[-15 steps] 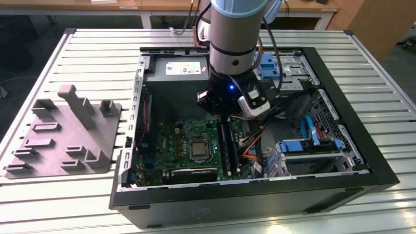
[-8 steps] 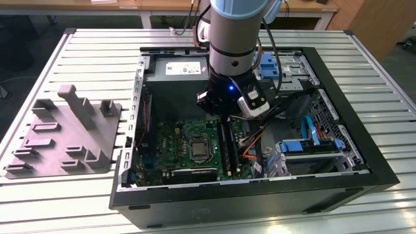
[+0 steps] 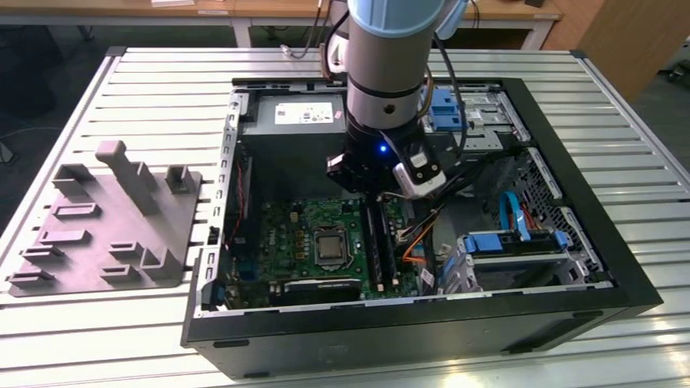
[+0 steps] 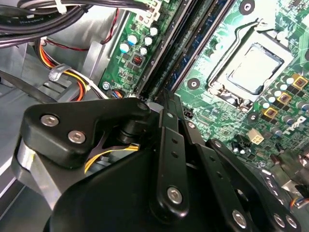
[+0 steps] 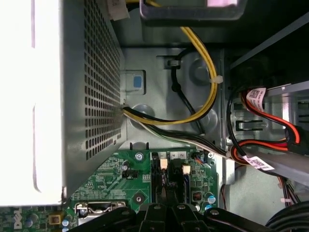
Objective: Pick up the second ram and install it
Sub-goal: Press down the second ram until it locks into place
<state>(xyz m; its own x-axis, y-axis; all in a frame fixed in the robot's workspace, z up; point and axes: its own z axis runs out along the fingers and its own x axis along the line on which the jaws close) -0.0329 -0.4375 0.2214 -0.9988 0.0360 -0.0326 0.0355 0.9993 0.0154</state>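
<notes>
Exterior view: a grey moulded fixture is lying at nine o'clock on the slatted metal table, well apart from the arm. The open computer case is occupying the centre, and the green motherboard is seated on its floor, with the processor socket near its middle. The arm is reaching down from twelve o'clock into the case, and the gripper is being held directly over the long black memory slots, which are running toward six o'clock just beside the processor socket. At three o'clock, blue drive brackets are sitting inside the case.

The second ram cannot be made out with certainty. A dark, narrow stick is appearing between the linkages in the second wrist view, in line with the slots, touching or very near them; whether it is the module or part of the gripper cannot be told.

In the second wrist view the finger linkages are drawn close together, so the gripper is appearing closed, though on what cannot be told. In the first wrist view the gripper is hovering over the slots, with yellow cables behind.
</notes>
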